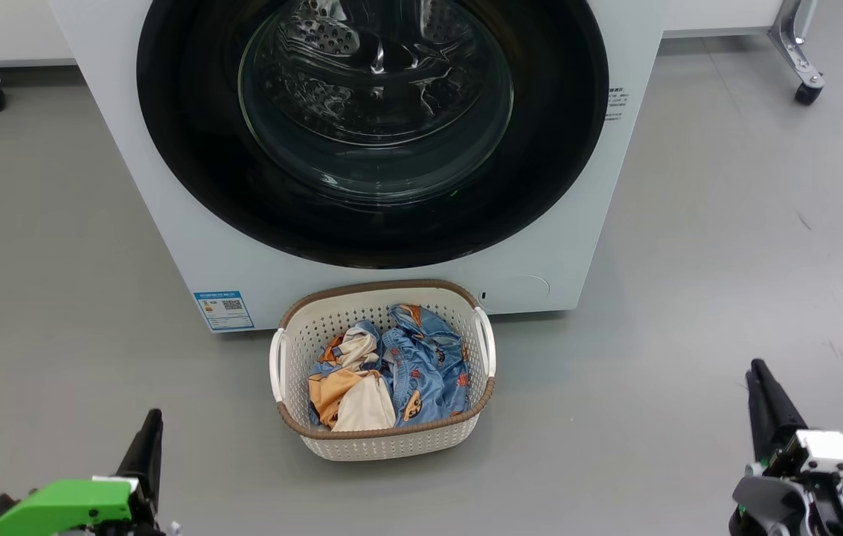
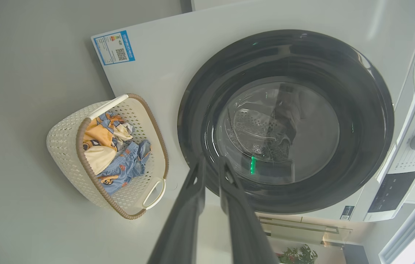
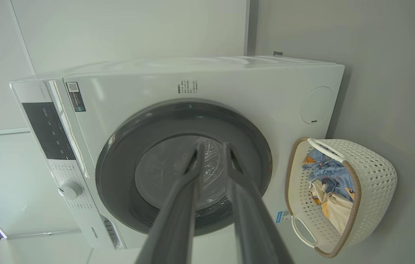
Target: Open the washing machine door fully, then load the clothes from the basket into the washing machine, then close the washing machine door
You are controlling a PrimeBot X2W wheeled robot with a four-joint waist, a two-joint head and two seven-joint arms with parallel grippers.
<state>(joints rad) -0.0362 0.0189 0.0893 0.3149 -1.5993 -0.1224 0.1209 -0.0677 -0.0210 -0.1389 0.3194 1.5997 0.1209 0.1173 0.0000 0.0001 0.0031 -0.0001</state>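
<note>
The washing machine door [image 1: 373,231] is shut. The basket [image 1: 391,444] of clothes [image 1: 425,365] stands below its lower edge. The left gripper [image 1: 153,417] and right gripper [image 1: 757,368], each narrowly parted and empty, flank the basket across open floor [image 1: 614,417].

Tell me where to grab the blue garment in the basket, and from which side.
Probably best to pinch the raised crumpled fold of the blue garment, coming straight down from above. The basket walls it in all round, leaving only the top open, and its bunched folds stand up for a pinch.
</note>
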